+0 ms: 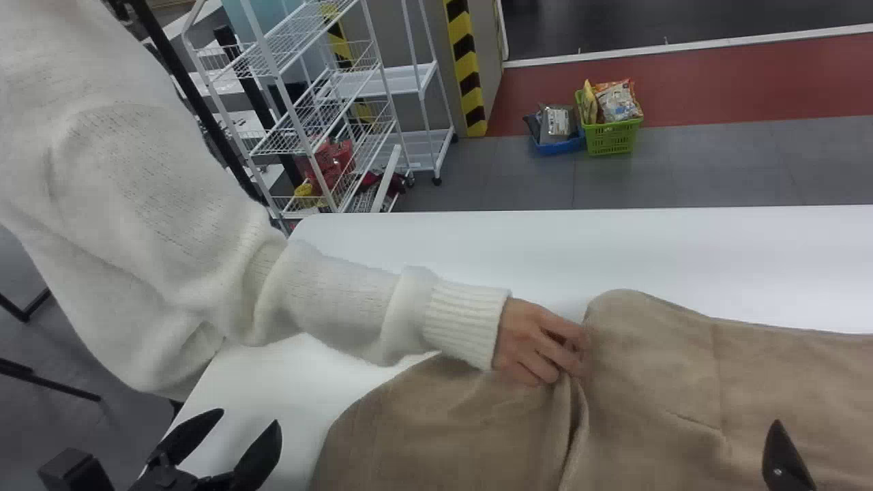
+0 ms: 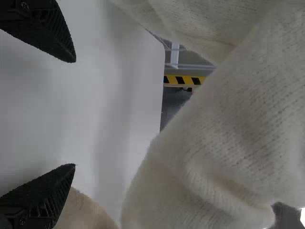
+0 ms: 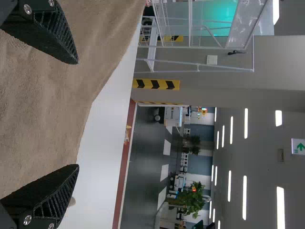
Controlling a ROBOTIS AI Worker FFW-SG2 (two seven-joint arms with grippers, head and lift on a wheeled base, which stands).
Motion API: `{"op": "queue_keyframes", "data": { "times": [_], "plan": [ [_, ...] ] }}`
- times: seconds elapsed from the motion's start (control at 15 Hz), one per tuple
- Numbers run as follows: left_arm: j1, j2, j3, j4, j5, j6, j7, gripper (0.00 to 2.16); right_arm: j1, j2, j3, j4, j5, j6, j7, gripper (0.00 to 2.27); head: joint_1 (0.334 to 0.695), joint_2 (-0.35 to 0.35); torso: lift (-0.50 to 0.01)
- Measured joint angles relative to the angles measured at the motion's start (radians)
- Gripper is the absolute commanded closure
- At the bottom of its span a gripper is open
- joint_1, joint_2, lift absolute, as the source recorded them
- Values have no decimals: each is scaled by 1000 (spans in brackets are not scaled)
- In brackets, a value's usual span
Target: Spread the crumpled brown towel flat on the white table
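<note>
Pictured pinching up a rumpled brown towel (image 1: 648, 382) on a white table (image 1: 614, 252) with a person's hand (image 1: 539, 341), between an open left gripper (image 1: 249, 417) and an open right gripper (image 1: 784, 460).

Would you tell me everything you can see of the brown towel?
The brown towel is matte, soft-looking cloth on the white table, running out of the head view at right and bottom. It is partly spread: fairly smooth on the right, with a faint crease, its left edge rounded, and bunched into folds at a person's hand, which pinches its far edge. The right gripper is open near it; contact is unclear.
</note>
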Motion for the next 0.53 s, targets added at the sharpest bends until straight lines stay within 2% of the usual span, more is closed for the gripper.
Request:
{"op": "queue_keyframes", "data": {
  "times": [0.53],
  "plan": [
    [-1, 0, 2, 0, 2, 0, 0, -2, 0, 0, 3, -2, 0, -2, 0, 12, 695, 350, -123]
  ]
}}
